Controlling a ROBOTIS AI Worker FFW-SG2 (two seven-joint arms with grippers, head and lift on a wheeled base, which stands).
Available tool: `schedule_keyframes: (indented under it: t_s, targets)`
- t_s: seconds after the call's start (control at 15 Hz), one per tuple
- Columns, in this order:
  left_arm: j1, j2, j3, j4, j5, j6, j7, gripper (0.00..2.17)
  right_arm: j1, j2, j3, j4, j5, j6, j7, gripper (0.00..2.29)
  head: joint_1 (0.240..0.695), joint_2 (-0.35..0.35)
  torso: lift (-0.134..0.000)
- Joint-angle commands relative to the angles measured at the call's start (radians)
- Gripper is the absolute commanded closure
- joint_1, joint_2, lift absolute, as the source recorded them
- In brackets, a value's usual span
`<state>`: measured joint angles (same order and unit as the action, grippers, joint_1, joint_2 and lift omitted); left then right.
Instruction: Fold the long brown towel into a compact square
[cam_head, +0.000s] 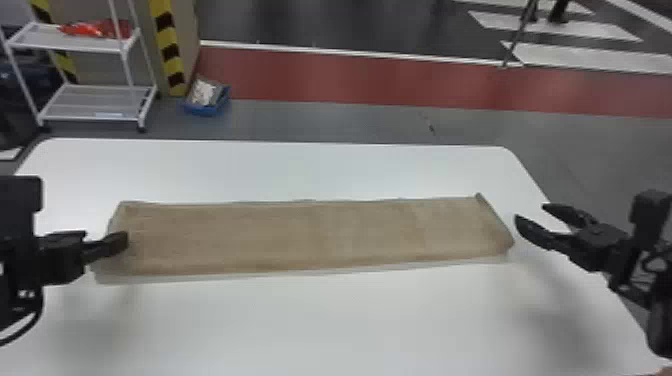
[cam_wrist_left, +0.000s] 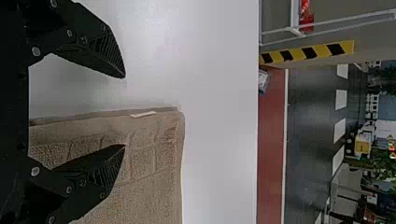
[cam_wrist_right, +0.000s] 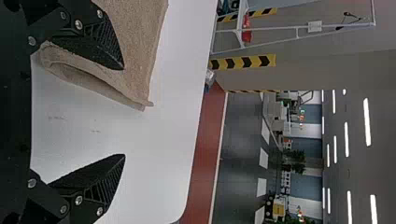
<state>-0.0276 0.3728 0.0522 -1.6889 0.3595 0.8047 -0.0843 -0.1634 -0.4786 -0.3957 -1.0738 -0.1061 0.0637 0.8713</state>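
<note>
The long brown towel (cam_head: 300, 235) lies flat across the white table as a wide strip, its layers showing at the right end. My left gripper (cam_head: 117, 241) is over the towel's left end in the head view. In the left wrist view that gripper (cam_wrist_left: 125, 111) stands open, one finger over the towel (cam_wrist_left: 154, 168) and the other beyond its edge. Just off the towel's right end is my right gripper (cam_head: 531, 216), also open. From the right wrist, the gripper (cam_wrist_right: 124, 112) has one finger over the folded end of the towel (cam_wrist_right: 135, 42) and the other above bare table.
The white table (cam_head: 320, 320) extends in front of and behind the towel. Beyond its far edge, on the floor, are a white wheeled rack (cam_head: 95, 102) and a blue bin (cam_head: 206, 107) beside a striped pillar (cam_head: 167, 47).
</note>
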Motion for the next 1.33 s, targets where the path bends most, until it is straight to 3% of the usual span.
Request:
schedule_keyframes:
  t_s: [0.0,0.13,0.2,0.6,0.73,0.93,1.07,1.13,1.27]
  targets:
    - [-0.002,0.000,0.000,0.000,-0.001,0.023,-0.002,0.67,0.001,0.000,-0.002,-0.001,-0.004,0.003,0.003,0.25,0.695,-0.161,-0.124]
    - [-0.003,0.000,0.000,-0.001,0.004,0.038,-0.003,1.21,0.002,0.000,-0.006,-0.005,-0.006,0.012,0.005,0.25,0.695,-0.161,-0.124]
    - [-0.002,0.000,0.001,-0.012,0.007,0.072,-0.006,1.36,0.002,0.000,-0.006,-0.012,-0.006,0.018,0.005,0.25,0.695,-0.162,-0.124]
    - [0.015,-0.003,0.051,-0.173,0.102,0.176,0.000,1.48,-0.004,0.008,0.003,-0.021,-0.006,0.058,0.006,0.25,0.695,-0.182,-0.124]
    - [0.003,-0.012,0.084,-0.196,0.170,0.216,0.015,1.48,-0.001,0.009,0.008,-0.029,-0.006,0.068,0.008,0.25,0.695,-0.184,-0.124]
    - [-0.071,-0.052,0.118,-0.213,0.315,0.459,0.080,1.48,0.010,0.041,0.017,-0.117,-0.006,0.126,0.009,0.25,0.695,-0.185,-0.124]
    - [-0.126,-0.123,0.115,-0.227,0.388,0.578,0.126,1.48,0.010,0.067,0.043,-0.173,-0.006,0.135,0.009,0.25,0.695,-0.189,-0.124]
    - [-0.144,-0.173,0.103,-0.236,0.389,0.575,0.135,1.48,0.016,0.081,0.058,-0.215,-0.003,0.141,0.009,0.25,0.695,-0.196,-0.124]
    - [-0.186,-0.232,0.054,-0.244,0.388,0.554,0.173,1.48,0.033,0.106,0.078,-0.264,-0.006,0.141,0.009,0.25,0.695,-0.213,-0.124]
